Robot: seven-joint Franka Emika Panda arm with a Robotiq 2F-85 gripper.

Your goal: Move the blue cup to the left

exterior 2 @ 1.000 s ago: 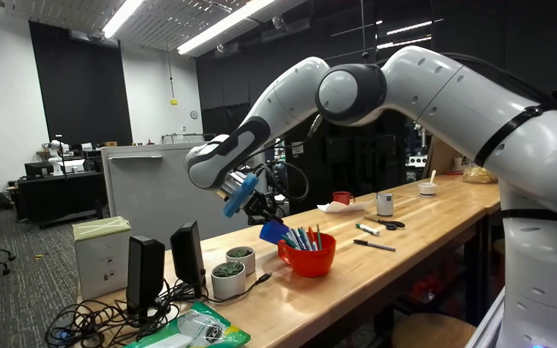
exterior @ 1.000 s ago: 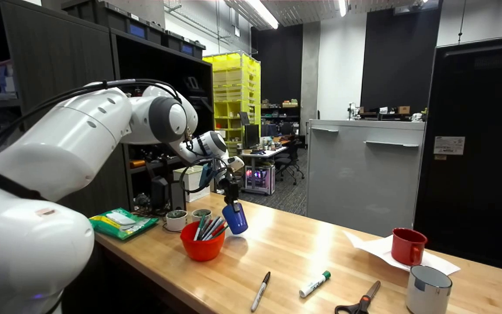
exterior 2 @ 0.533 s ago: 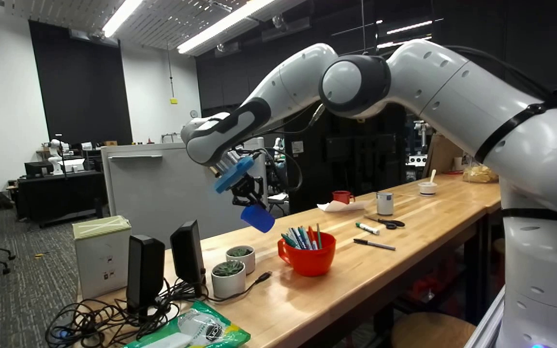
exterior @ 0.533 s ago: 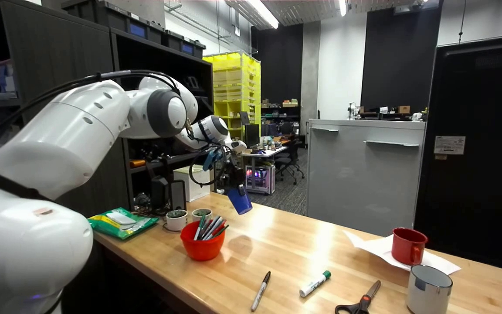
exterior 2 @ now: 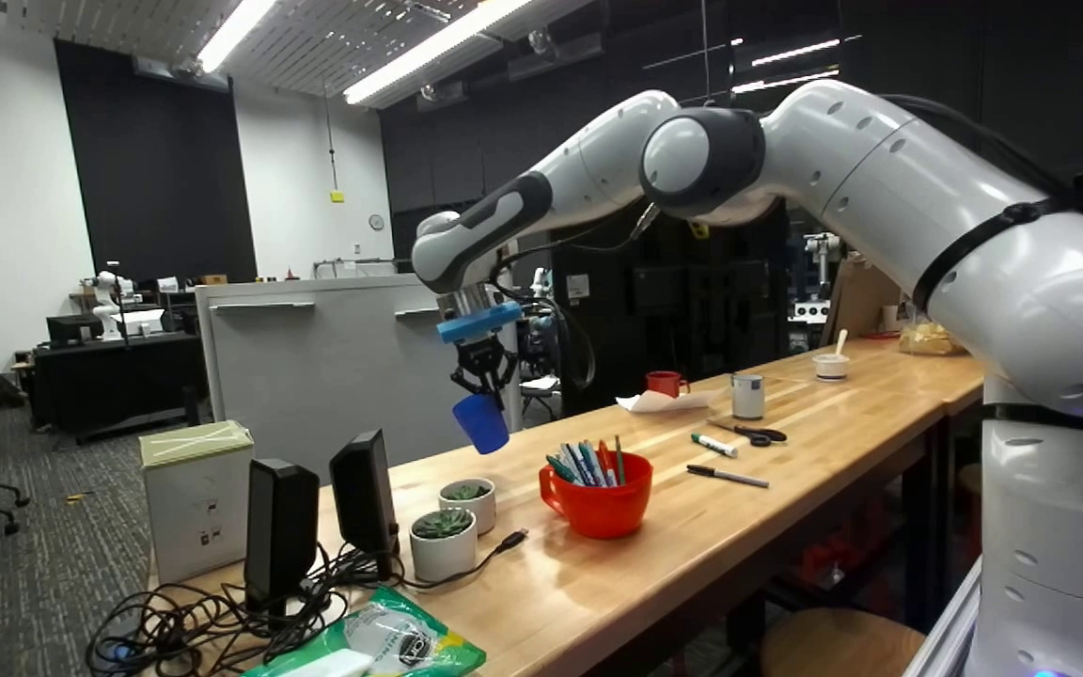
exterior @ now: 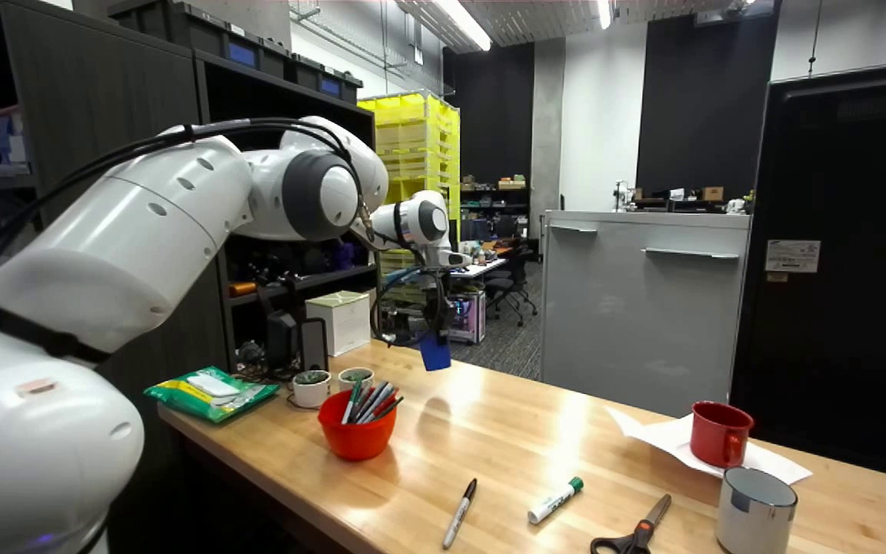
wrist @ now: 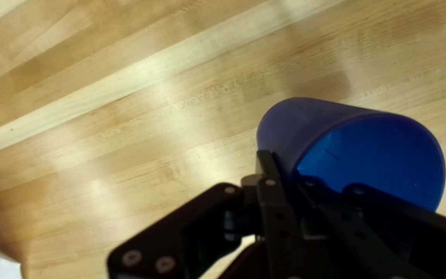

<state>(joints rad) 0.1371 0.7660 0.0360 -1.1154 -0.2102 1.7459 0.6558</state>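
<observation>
While the gripper [wrist: 287,170] pinches the blue cup [exterior 2: 481,425] by its wall (one finger [wrist: 268,166] outside, one inside), cup tilted, mouth up, in the air over the table [exterior: 524,408], near the pen mug [exterior 2: 603,514].

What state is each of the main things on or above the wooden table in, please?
Blue cup: tilted, held in the air
Jaws: shut on the cup's wall at its rim
Orange-red bowl: upright, holding markers
Red mug: upright on white paper
Grey cup: upright
White marker: capped, lying down
Grey pen: lying down, apparently capped
Scissors: apparently closed
White box: lid on
</observation>
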